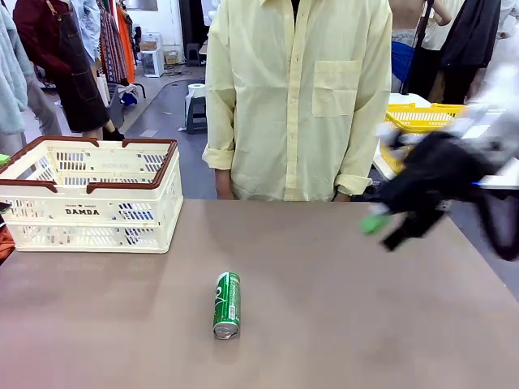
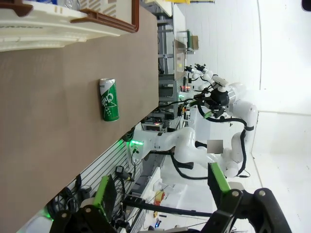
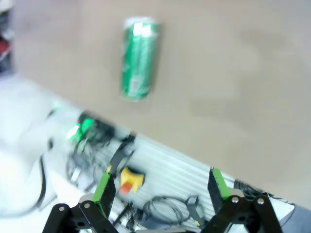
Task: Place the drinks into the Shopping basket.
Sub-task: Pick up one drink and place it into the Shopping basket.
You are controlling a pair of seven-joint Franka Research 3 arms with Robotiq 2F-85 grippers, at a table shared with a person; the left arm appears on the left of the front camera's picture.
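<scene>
Brown tabletop [image 1: 340, 300] carries one green can [image 1: 227, 305] lying on its side near the middle, nothing around it. Shopping basket [image 1: 89, 207] sits far left, yellow basket [image 1: 422, 119] behind right. Right gripper [image 1: 389, 227], blurred, hangs wide-fingered above the table; left gripper [image 2: 163, 187] likewise spread.

The bench [image 1: 340, 324] is a plain matte brown surface filling the lower picture. Beyond it, a grey floor [image 1: 166, 105] runs toward 11 o'clock, where a clothes rack [image 1: 109, 40] hangs with garments and a small grey step stool [image 1: 195, 104] stands. At 2 o'clock a yellow plastic basket [image 1: 418, 119] sits on a white side table [image 1: 388, 166]. White walls show behind, evenly lit.
</scene>
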